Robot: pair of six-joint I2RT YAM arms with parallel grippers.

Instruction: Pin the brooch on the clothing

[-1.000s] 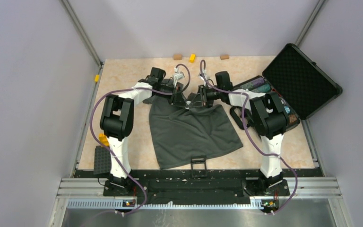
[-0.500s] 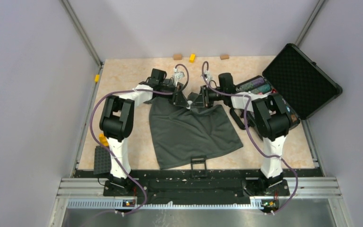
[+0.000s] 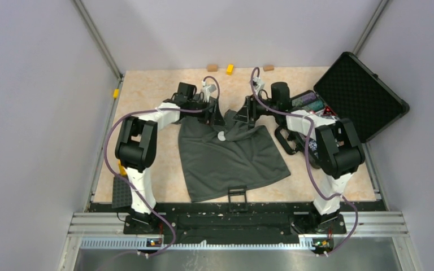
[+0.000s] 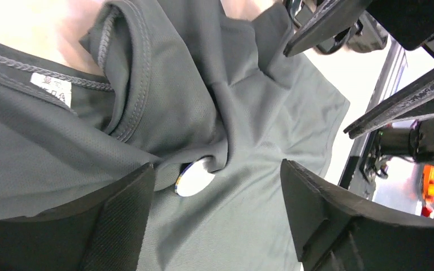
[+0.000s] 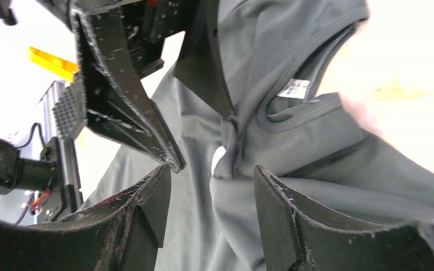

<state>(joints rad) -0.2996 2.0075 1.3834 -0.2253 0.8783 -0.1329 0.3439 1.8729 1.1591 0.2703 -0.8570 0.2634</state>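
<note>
The clothing (image 3: 231, 158), a dark grey-green T-shirt, lies spread on the table with its collar bunched at the far end. The brooch (image 3: 221, 136) is a small round white disc with a blue rim, resting on the shirt just below the collar. In the left wrist view a cloth fold covers the upper edge of the brooch (image 4: 195, 178). My left gripper (image 4: 217, 209) hovers open above it, holding nothing. My right gripper (image 5: 212, 189) is open too, over the bunched cloth, and only a white sliver of the brooch (image 5: 219, 158) shows. The neck label (image 5: 294, 87) is visible.
An open black case (image 3: 361, 96) with poker chips (image 3: 308, 101) sits at the right. A small black frame (image 3: 237, 195) stands at the shirt's near hem. A black baseplate (image 3: 121, 192) lies near left. Small yellow and tan blocks (image 3: 230, 69) lie by the back wall.
Both grippers have opened and drawn slightly apart, the left leftwards and the right rightwards. The brooch, partly hidden between them before, now shows on the shirt.
</note>
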